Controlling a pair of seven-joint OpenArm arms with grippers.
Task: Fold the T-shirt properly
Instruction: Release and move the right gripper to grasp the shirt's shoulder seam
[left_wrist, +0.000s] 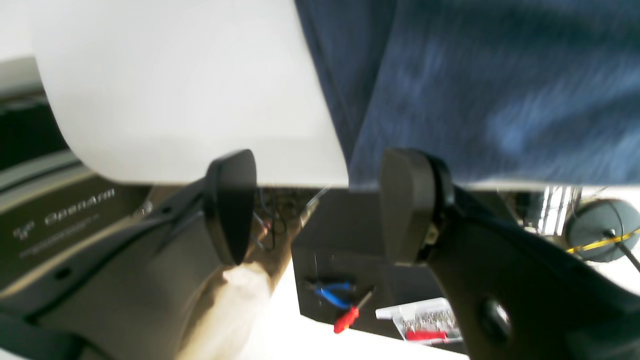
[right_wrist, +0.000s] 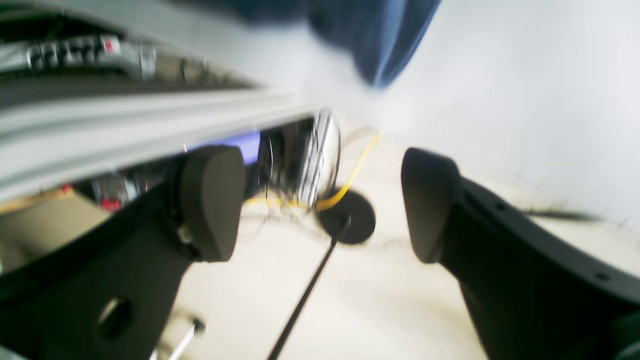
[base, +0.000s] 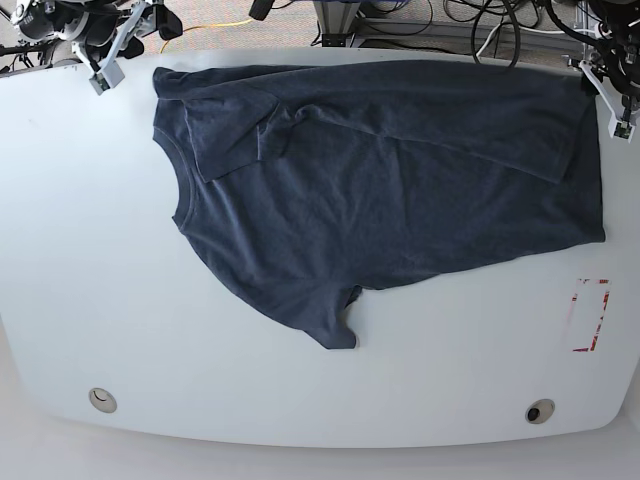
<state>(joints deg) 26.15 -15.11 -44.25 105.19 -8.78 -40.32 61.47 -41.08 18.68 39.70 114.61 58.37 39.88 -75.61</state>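
With the T-shirt (base: 400, 180) lying spread on the white counter (base: 80, 280), one sleeve folded over the chest and its top edge along the far rim, a grasp from the rim could slip off the thin hem or drag cloth over the edge. Only the base view shows this whole layout. The wrist views show the left gripper (left_wrist: 317, 207) and right gripper (right_wrist: 322, 205) wide and empty.

The T-shirt (base: 390, 180) lies spread on the table (base: 80, 300), nearer its far edge
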